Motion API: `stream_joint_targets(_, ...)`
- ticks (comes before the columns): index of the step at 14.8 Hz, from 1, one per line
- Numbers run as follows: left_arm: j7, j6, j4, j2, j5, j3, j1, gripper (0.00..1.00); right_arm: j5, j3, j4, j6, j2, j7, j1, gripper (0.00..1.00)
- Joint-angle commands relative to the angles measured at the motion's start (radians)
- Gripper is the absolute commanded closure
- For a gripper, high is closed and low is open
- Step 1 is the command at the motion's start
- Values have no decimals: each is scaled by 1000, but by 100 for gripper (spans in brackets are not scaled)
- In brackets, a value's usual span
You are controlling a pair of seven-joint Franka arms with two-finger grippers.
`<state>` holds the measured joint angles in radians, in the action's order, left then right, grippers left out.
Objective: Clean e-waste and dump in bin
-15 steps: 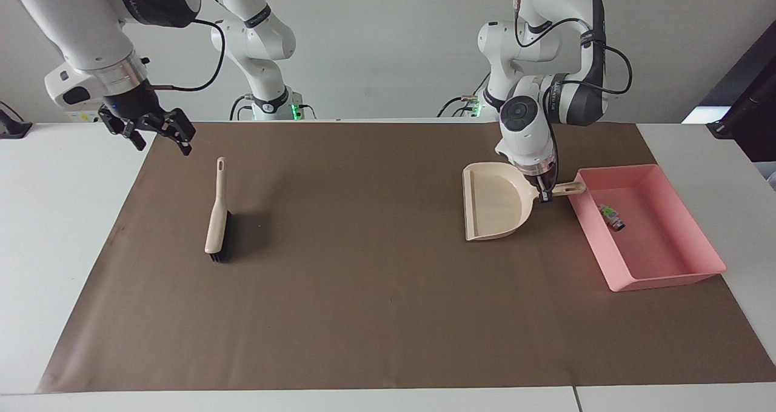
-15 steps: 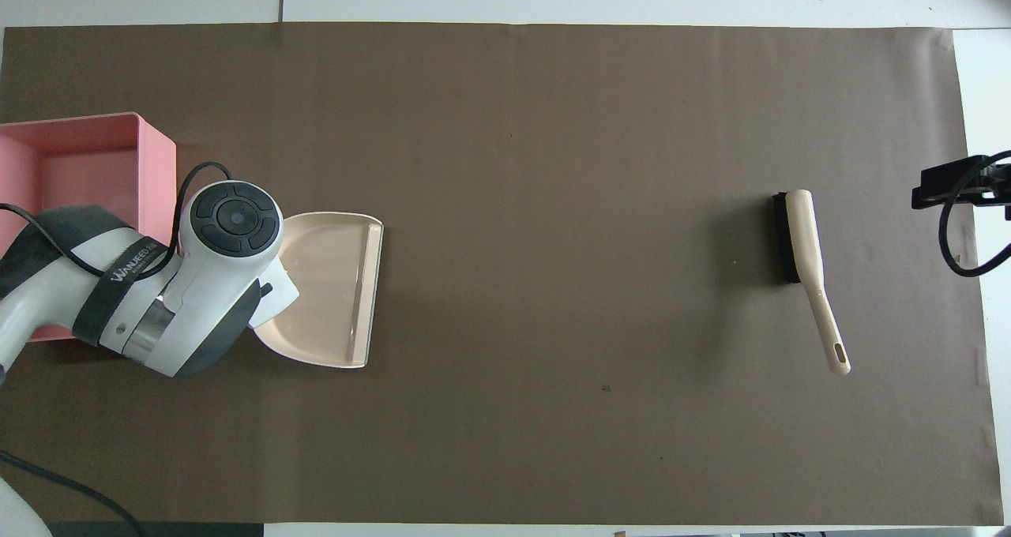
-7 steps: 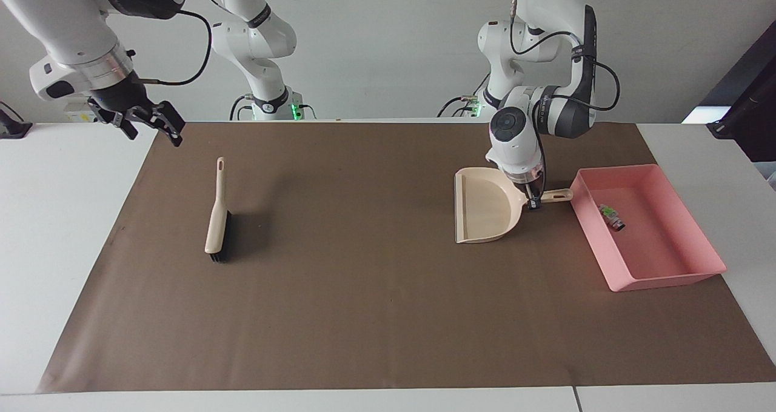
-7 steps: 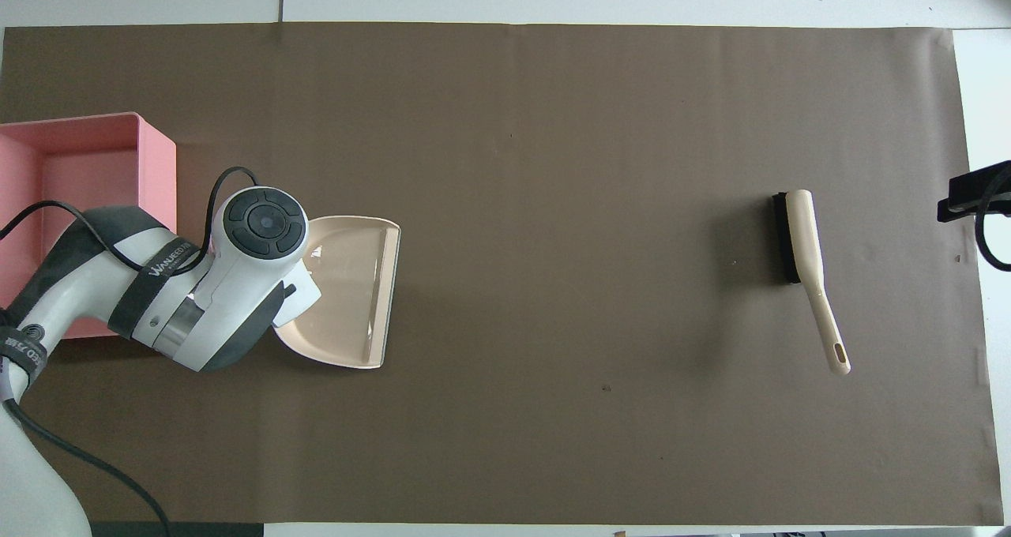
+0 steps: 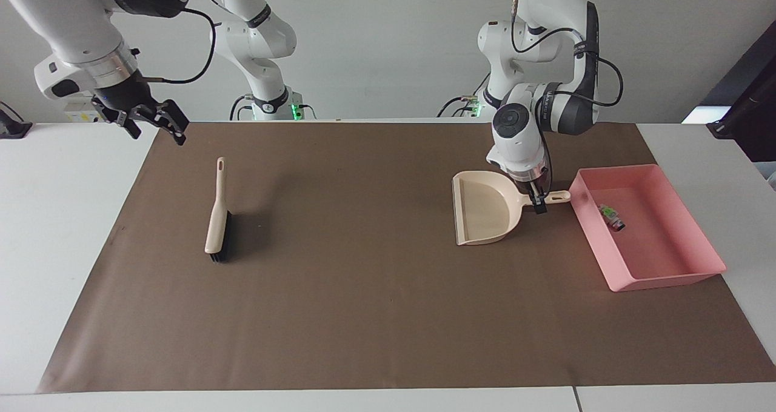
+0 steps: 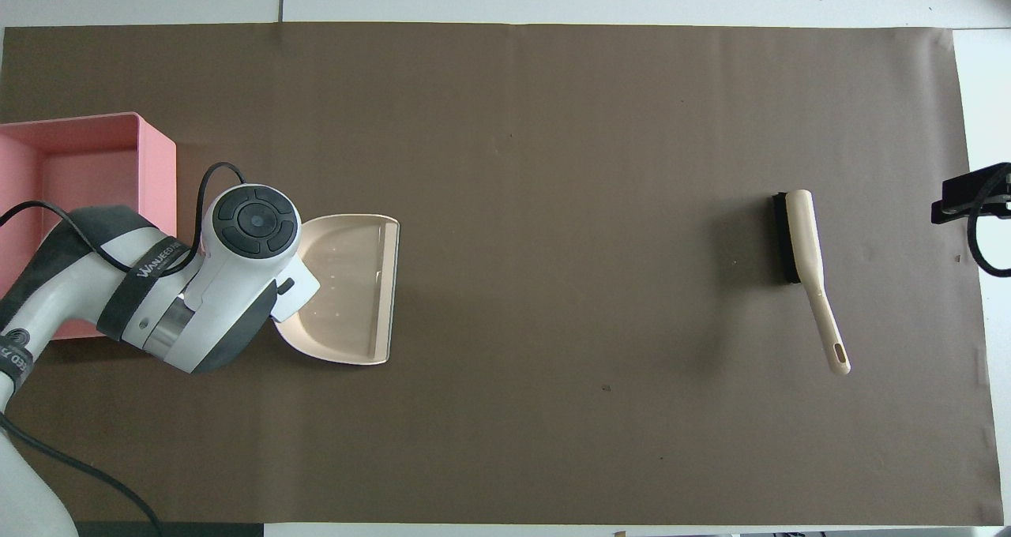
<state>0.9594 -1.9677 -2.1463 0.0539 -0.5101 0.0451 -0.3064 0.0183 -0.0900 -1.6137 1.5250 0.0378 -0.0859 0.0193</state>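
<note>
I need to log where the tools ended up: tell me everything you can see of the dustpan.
The dustpan is a beige, plastic-looking scoop with a flat rim edge, curved back wall and a short handle with a hanging hole. It looks empty and sits level on the brown mat, beside the pink bin, its handle pointing toward the bin. The left gripper is at the handle's base.
</note>
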Motion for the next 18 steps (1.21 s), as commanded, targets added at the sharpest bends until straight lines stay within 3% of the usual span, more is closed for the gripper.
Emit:
stream_joint_targets(1,-86,36,-10,-77,16,-10,29,3,3,9,-26,0,27,-9,5,0)
stream_joint_targets(3,-167,52,-12,-100,71,-13,64,3,3,-10,-26,-2,28,-9,-21,0)
stream_joint_targets(8,-624,87,-7,-117,224,-11,202,3,15,-2,-17,4,22,2,-24,0)
stream_joint_targets(14,-1006,110,186,-80,395,-13,247,2,12,6,2,-9,17,-3,-27,0)
stream_joint_targets(18,-1041,228,334,-85,482,-19,259,2,2,9,-6,-5,21,-3,-27,0)
